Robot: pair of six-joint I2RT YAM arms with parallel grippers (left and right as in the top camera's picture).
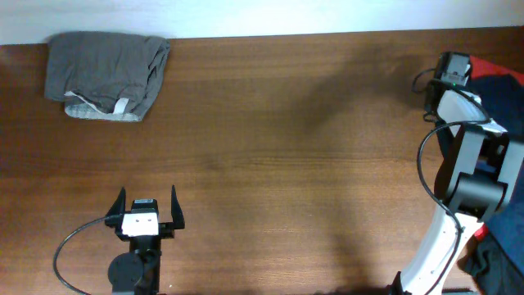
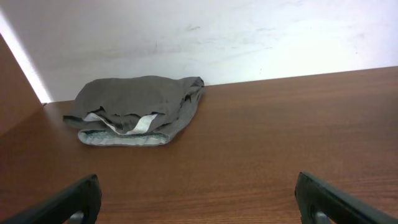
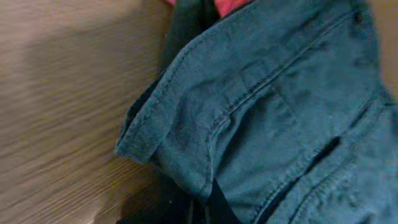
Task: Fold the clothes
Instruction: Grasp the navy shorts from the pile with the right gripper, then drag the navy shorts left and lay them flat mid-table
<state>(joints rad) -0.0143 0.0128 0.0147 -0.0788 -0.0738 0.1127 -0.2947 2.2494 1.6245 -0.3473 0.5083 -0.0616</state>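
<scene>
Left pincer is gaping wide, grey garment well ahead; right pincer is pinching blue garment by its hem.

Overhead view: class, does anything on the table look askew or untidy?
The grey folded cloth garment at the far left corner sits slightly askew, with a pale band poking out along one edge. At the right edge, navy blue and red cloth garments lie in a crumpled, unfolded heap.
</scene>
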